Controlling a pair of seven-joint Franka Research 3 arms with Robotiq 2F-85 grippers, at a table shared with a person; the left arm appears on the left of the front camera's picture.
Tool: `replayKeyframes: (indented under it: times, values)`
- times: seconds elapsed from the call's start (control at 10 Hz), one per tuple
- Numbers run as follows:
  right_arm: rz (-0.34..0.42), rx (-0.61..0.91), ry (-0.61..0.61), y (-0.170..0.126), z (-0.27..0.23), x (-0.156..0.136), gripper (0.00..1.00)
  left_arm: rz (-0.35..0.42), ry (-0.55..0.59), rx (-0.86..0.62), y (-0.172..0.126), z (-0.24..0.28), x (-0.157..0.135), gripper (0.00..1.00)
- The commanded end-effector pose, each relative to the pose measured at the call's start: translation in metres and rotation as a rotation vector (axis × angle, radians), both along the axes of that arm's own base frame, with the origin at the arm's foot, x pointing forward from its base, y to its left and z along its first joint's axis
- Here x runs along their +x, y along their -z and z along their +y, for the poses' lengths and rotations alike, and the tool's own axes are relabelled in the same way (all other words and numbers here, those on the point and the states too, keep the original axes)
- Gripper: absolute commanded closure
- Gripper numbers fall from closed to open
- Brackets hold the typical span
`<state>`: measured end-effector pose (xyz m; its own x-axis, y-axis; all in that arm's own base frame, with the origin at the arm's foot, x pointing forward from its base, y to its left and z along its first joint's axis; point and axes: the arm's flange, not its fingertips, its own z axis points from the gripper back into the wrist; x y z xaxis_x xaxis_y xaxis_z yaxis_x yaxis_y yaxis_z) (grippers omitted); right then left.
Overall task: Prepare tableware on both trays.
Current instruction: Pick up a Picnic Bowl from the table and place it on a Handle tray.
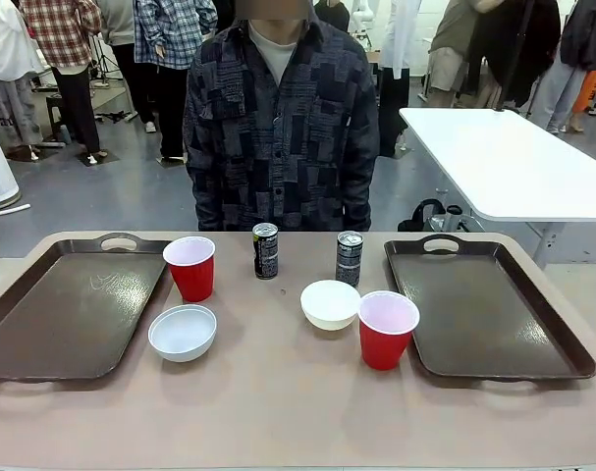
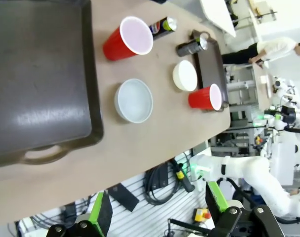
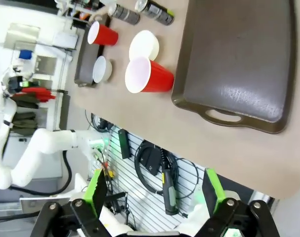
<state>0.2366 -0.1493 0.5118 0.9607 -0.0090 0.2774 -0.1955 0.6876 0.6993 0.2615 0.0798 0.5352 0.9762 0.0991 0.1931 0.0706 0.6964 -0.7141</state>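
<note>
Two dark brown trays lie on the tan table, the left tray (image 1: 72, 314) (image 2: 36, 79) and the right tray (image 1: 489, 309) (image 3: 243, 59), both bare. Between them stand a red cup (image 1: 190, 267) (image 2: 128, 38), a white bowl (image 1: 183, 332) (image 2: 134, 100), a dark can (image 1: 265, 250) (image 2: 163, 26), a second can (image 1: 349, 258) (image 2: 192, 47), a second bowl (image 1: 330, 303) (image 3: 144, 45) and a second red cup (image 1: 387, 329) (image 3: 147, 75). My left gripper (image 2: 157, 210) hangs open off the table's near edge, by the left tray's handle. My right gripper (image 3: 154, 190) hangs open past the near edge, by the right tray.
A person in a dark patterned shirt (image 1: 281, 118) stands at the far side, hands out of sight. A white table (image 1: 509, 162) stands behind on the right. Cables and a slatted panel (image 3: 154, 173) lie below the table edge.
</note>
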Motion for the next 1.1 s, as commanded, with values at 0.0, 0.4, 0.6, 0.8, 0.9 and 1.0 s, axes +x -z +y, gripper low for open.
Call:
replayKeyframes:
  times: [0.0,0.4,0.6,0.8,0.9,1.0]
  values:
    - [-0.047,0.031,0.030,-0.006,-0.004,-0.003,0.00,-0.027,0.000,-0.045,0.002,0.007,-0.003,0.00]
    - [-0.029,0.015,0.045,-0.009,-0.008,-0.006,0.00,-0.008,-0.021,-0.017,0.002,0.013,-0.006,0.00]
    - [-0.029,0.015,0.045,-0.009,-0.008,-0.006,0.00,-0.008,-0.021,-0.017,0.002,0.013,-0.006,0.00]
    - [-0.029,0.015,0.045,-0.009,-0.008,-0.006,0.00,-0.008,-0.021,-0.017,0.002,0.013,-0.006,0.00]
    - [-0.029,0.015,0.045,-0.009,-0.008,-0.006,0.00,-0.008,-0.021,-0.017,0.002,0.013,-0.006,0.00]
    - [-0.029,0.015,0.045,-0.009,-0.008,-0.006,0.00,-0.008,-0.021,-0.017,0.002,0.013,-0.006,0.00]
